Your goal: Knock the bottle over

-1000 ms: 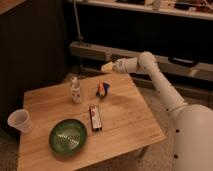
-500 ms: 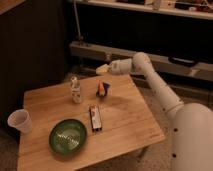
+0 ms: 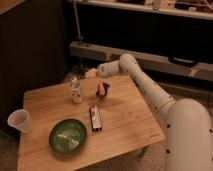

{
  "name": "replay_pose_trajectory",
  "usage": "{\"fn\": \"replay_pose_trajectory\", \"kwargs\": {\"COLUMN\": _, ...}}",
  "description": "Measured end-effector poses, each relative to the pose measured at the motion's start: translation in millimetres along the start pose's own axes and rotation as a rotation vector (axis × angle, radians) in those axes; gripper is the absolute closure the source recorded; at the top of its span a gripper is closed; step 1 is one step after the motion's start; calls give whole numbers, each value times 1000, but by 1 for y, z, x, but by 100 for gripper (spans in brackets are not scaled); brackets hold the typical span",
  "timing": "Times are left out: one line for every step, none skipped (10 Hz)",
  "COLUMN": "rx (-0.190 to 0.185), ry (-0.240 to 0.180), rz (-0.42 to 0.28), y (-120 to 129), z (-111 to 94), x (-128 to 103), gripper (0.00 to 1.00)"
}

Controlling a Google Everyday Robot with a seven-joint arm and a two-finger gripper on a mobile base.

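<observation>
**Single camera view: wooden table [image 3: 127, 127] with my white arm [image 3: 150, 92] above it.** My arm extended from my body [image 3: 190, 135] at the lower right, running up and leftward over the table's far right corner. My claw [image 3: 91, 73], pale yellow at its tip, hung over the far edge of the table. It was up and to the right of the bottle [image 3: 75, 90], near it but apart from it. Whether my claw was spread or pressed together could not be told from this view.

The bottle, small and of clear plastic with a pale cap, stood upright on the far part of the table, left of centre. To its right, and apart from it, sat a small orange-and-blue object [image 3: 103, 88], just below my claw and wrist.

Near the middle of the table lay a white-topped rectangular packet [image 3: 95, 118] with dark edges, its long side running toward the front edge. A round green plate [image 3: 68, 136] rested on the front left part, just beside the packet. A white paper cup [image 3: 19, 121] stood upright at the table's left edge, well apart from the bottle. Behind the table ran a pale horizontal rail [image 3: 100, 50] against a dark background.
</observation>
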Motion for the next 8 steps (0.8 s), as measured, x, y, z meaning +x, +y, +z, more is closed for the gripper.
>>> {"fn": "replay_pose_trajectory", "kwargs": {"rx": -13, "ry": -10, "rz": -8, "y": 1, "z": 11, "x": 5, "gripper": 100}}
{"fn": "replay_pose_trajectory", "kwargs": {"rx": -23, "ry": -18, "rz": -20, "y": 0, "z": 21, "x": 12, "gripper": 100}}
{"fn": "replay_pose_trajectory", "kwargs": {"rx": -32, "ry": -20, "rz": -24, "y": 3, "z": 23, "x": 17, "gripper": 100}}
{"fn": "replay_pose_trajectory", "kwargs": {"rx": -38, "ry": -22, "rz": -31, "y": 5, "z": 25, "x": 25, "gripper": 100}}
{"fn": "replay_pose_trajectory", "kwargs": {"rx": -23, "ry": -37, "rz": -35, "y": 4, "z": 32, "x": 26, "gripper": 100}}
{"fn": "replay_pose_trajectory", "kwargs": {"rx": -9, "ry": -55, "rz": -35, "y": 2, "z": 39, "x": 25, "gripper": 100}}
{"fn": "replay_pose_trajectory", "kwargs": {"rx": -1, "ry": -69, "rz": -34, "y": 1, "z": 46, "x": 23, "gripper": 100}}
{"fn": "replay_pose_trajectory", "kwargs": {"rx": 7, "ry": -92, "rz": -37, "y": 0, "z": 54, "x": 20, "gripper": 100}}
